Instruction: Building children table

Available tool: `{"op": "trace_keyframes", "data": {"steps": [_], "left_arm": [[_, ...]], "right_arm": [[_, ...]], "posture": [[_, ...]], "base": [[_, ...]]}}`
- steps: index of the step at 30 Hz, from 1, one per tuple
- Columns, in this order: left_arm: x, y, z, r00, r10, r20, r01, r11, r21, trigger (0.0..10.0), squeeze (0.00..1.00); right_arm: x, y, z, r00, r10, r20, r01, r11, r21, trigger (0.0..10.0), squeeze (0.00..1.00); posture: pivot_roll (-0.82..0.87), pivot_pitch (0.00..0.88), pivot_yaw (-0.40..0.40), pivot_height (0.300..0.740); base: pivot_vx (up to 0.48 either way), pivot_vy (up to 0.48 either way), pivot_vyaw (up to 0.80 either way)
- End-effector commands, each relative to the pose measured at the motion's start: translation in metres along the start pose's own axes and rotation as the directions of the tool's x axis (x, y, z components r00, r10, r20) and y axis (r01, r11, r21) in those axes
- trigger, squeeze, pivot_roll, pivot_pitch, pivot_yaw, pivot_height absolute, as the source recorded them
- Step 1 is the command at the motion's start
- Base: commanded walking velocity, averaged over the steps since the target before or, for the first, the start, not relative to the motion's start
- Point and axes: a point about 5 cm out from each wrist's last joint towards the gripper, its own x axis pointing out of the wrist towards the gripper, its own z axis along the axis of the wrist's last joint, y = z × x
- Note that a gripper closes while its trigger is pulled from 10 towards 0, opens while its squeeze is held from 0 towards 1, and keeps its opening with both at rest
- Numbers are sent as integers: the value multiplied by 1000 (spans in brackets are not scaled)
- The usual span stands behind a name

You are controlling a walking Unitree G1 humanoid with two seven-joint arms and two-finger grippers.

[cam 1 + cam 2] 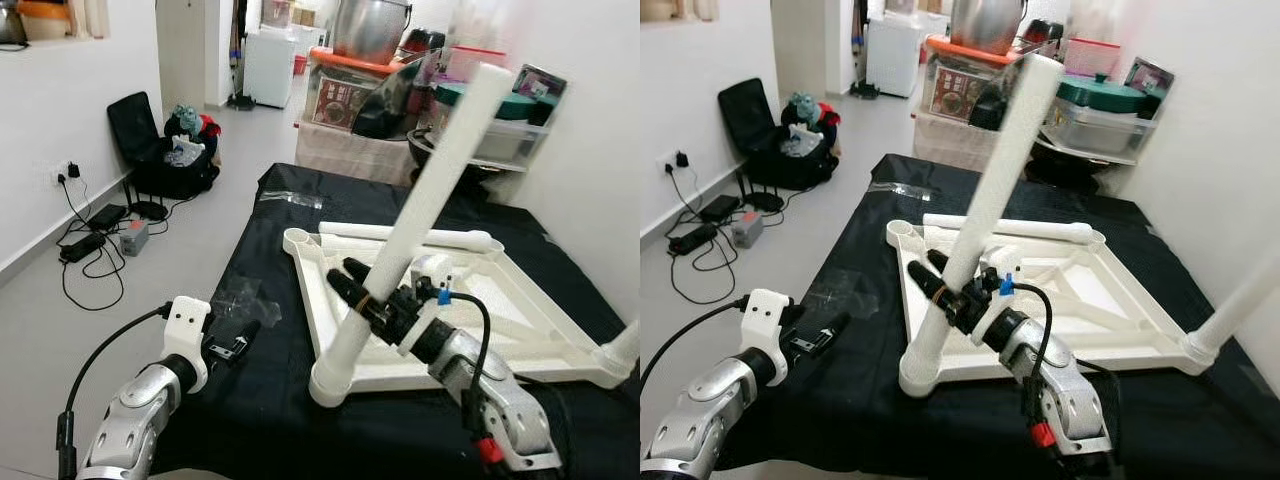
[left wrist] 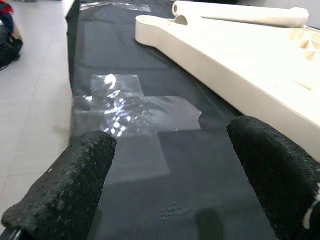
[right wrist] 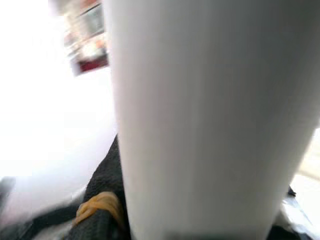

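Note:
The white children's table top [image 1: 520, 330] lies upside down on a black cloth [image 1: 260, 400]. A long white leg [image 1: 440, 170] stands tilted in its near left corner socket [image 1: 335, 380]. My right gripper [image 1: 355, 290] is shut on this leg low down; the right wrist view has the leg [image 3: 210, 120] close up beside a black finger [image 3: 100, 215]. Another leg [image 1: 420, 236] lies along the far edge, and one more [image 1: 1240, 300] rises from the near right corner. My left gripper [image 1: 245, 335] hovers open above the cloth left of the table top, holding nothing.
Clear plastic wrap [image 2: 135, 107] lies on the cloth just ahead of the left gripper. On the floor at left are an open black suitcase with clothes [image 1: 150, 150] and power cables [image 1: 90, 240]. Storage boxes and a metal pot [image 1: 370, 30] stand behind the table.

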Motion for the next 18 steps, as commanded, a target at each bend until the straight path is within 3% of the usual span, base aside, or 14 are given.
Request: {"op": "trace_keyframes", "data": {"steps": [1,2,3,4,5,7,8,11,14,15,16,18], "left_arm": [[1,-3,-3,1000,-11,-12,11,1000,-10,10000,0],[1,-2,-3,1000,-11,-14,10,1000,-8,10000,0],[1,-2,-3,1000,-10,-15,10,1000,-6,10000,0],[1,-2,-3,1000,-10,-15,10,1000,-6,10000,0],[1,-1,-3,1000,-9,-15,9,1000,-6,10000,0],[1,-1,-3,1000,-9,-15,9,1000,-6,10000,0],[0,-1,-3,1000,-10,-16,10,1000,-3,10000,0],[1,-1,-3,1000,-14,-17,14,1000,0,10000,0],[2,-1,-2,1000,-14,-16,14,1000,0,10000,0],[2,-1,-2,1000,-14,-14,14,1000,0,10000,0],[2,-1,-2,1000,-14,-14,14,1000,0,10000,0],[3,-2,-2,1000,-14,-13,14,1000,0,10000,0]], "right_arm": [[-25,-33,-49,939,-251,-237,257,966,-7,0,0],[-34,-42,-47,900,-397,-183,402,916,-7,0,0],[-47,-51,-45,832,-536,-145,541,841,-6,0,0],[-47,-51,-45,832,-536,-145,541,841,-6,0,0],[-56,-56,-45,779,-615,-126,619,785,-6,0,0],[-56,-56,-45,779,-615,-126,619,785,-6,0,0],[-68,-57,-43,684,-724,-85,721,689,-67,0,0],[-68,-54,-35,633,-774,-37,765,632,-126,0,0],[-64,-55,-34,633,-773,-39,764,633,-126,0,0],[-50,-46,-35,749,-658,-72,648,751,-126,0,0],[-50,-46,-35,749,-658,-72,648,751,-126,0,0],[-33,-30,-38,883,-450,-130,437,892,-118,0,0]], "posture": [[87,0,-144,740],[85,0,-140,740],[85,0,-138,740],[85,0,-138,740],[85,0,-136,740],[85,0,-136,740],[77,0,-129,740],[77,0,-129,740],[74,0,-128,740],[75,0,-130,740],[75,0,-130,740],[74,0,-127,740]], "base": [[0,0,0],[0,0,0],[0,0,0],[0,0,0],[0,0,0],[0,0,0],[0,0,0],[0,0,0],[0,0,0],[0,0,0],[0,0,0],[0,0,0]]}}
